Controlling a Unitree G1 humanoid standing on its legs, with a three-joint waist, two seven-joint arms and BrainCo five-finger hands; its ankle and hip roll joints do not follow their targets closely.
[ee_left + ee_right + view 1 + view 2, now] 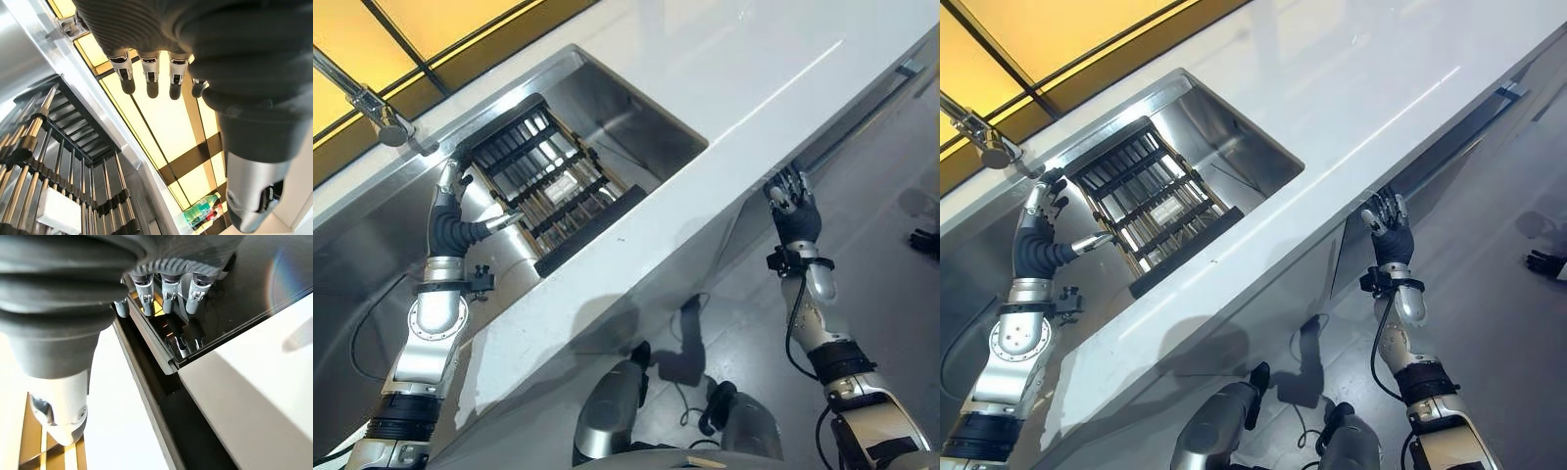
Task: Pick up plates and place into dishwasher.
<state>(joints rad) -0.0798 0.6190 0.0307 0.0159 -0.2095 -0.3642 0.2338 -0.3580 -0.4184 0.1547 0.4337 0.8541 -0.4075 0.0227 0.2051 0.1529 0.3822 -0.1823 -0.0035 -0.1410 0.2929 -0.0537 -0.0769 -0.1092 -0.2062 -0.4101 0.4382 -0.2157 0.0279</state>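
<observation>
Dish rack (548, 186): black frame, metal tines, sits tilted in the steel sink, just beside left hand (448, 186). No plates visible in it. Dishwasher door (234, 289): dark, glossy, its top edge at right hand (1389, 217) fingertips.

My right hand (1389, 223) fingertips hidden under the surface (1351, 98) lip, dish rack (543, 186) near end cut off by the surface edge, tap (367, 103) cropped at frame edge, small bottles (203, 210) too blurred to identify

A white tabletop (773, 69) runs beside a steel sink (626, 108), under yellow-lit windows (431, 24), above a grey floor (891, 294).
</observation>
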